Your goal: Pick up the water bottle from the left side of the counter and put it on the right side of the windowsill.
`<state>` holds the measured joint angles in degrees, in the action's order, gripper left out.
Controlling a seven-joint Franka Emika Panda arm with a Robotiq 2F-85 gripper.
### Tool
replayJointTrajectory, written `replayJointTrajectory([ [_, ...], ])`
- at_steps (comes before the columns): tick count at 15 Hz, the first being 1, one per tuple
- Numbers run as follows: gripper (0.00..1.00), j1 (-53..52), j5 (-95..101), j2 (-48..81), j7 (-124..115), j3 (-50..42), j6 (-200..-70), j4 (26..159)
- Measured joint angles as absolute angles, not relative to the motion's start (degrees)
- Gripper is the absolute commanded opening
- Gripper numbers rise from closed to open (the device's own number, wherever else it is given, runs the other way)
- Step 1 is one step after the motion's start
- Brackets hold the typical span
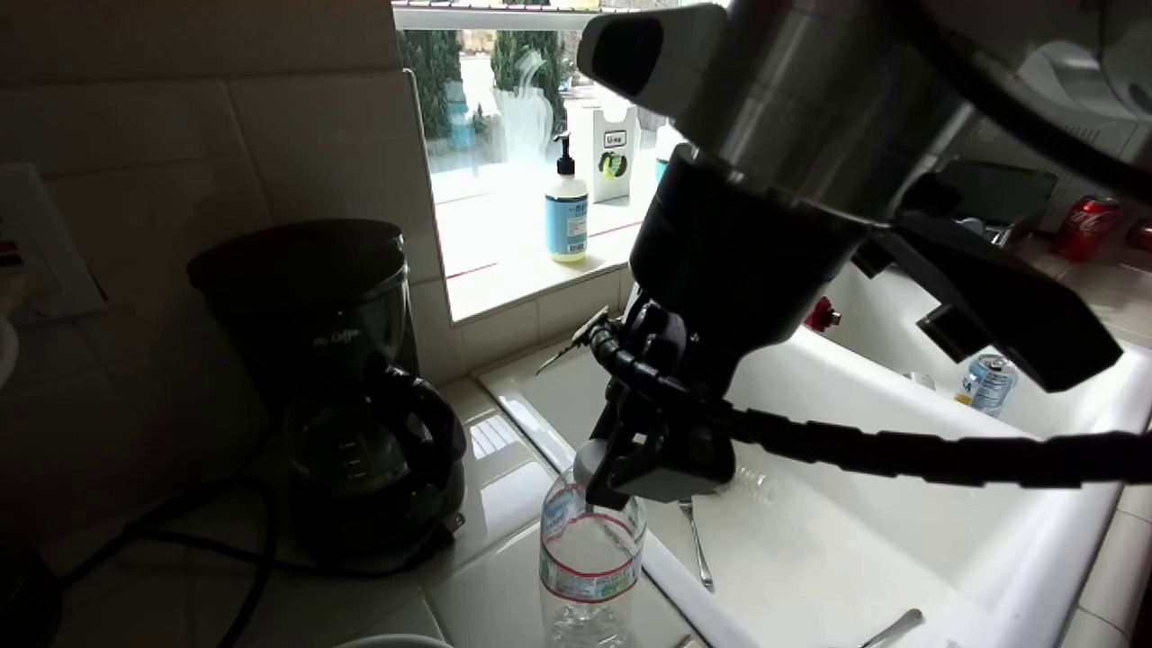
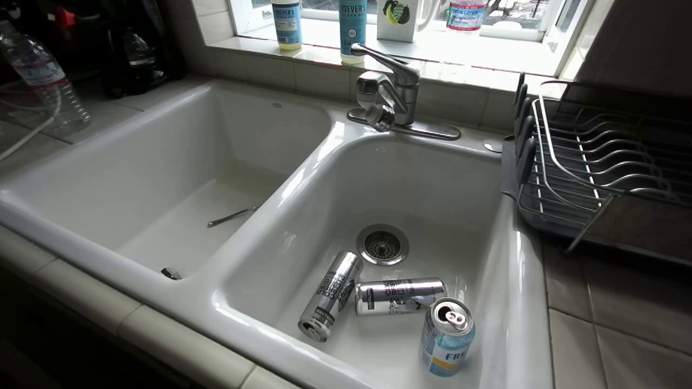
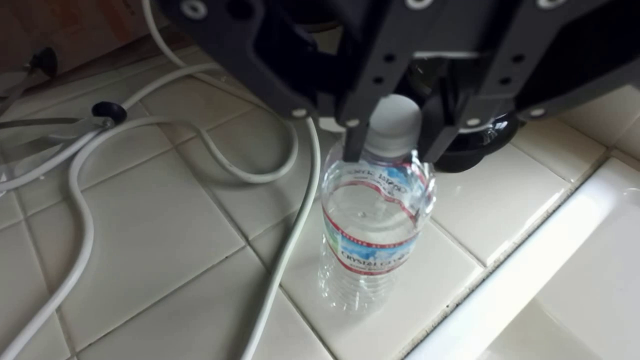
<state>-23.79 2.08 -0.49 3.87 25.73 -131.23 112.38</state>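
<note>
The clear water bottle with a white cap and red-edged label is upright in an exterior view [image 1: 589, 576] and the wrist view [image 3: 370, 250]. It also shows at the left edge of an exterior view [image 2: 39, 73], looking slanted there. Its base is at the tiled counter [image 3: 165, 235]; I cannot tell if it touches. My gripper [image 3: 393, 154] is shut on the bottle's cap and neck, one finger on each side. The gripper [image 1: 612, 481] partly hides the cap in an exterior view. The windowsill shows in both exterior views [image 1: 490, 290] [image 2: 513, 62].
A black coffee maker [image 1: 342, 387] stands beside the bottle. A white cable [image 3: 295, 240] lies left of it. The double sink [image 2: 303, 189] has a faucet [image 2: 405, 92] behind it. Soap bottles [image 2: 352, 32], a carton [image 2: 397, 21] and another clear bottle [image 2: 465, 16] stand along the sill. A dish rack [image 2: 600, 156] is right.
</note>
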Motion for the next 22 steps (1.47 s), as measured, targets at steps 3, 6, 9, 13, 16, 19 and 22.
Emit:
replayJointTrajectory([
  [3, 0.08, -23.77, 2.48, -1.39, 2.82, 25.50, -131.23, 112.34],
  [6, 0.08, -23.00, 2.66, -3.93, -0.06, 24.26, -130.96, 112.48],
  [9, 0.08, -20.82, 2.11, -8.33, -3.55, 21.33, -126.94, 113.72],
  [13, 0.08, -16.96, 1.79, -15.74, -7.29, 16.95, -122.81, 119.57],
  [16, 0.31, -14.45, 1.61, -20.61, -9.57, 14.79, -122.37, 124.47],
  [19, 0.08, -14.38, 1.61, -20.39, -9.42, 15.32, -122.38, 124.10],
  [22, 0.08, -12.40, 4.59, -19.47, -13.05, 15.69, -122.41, 123.50],
])
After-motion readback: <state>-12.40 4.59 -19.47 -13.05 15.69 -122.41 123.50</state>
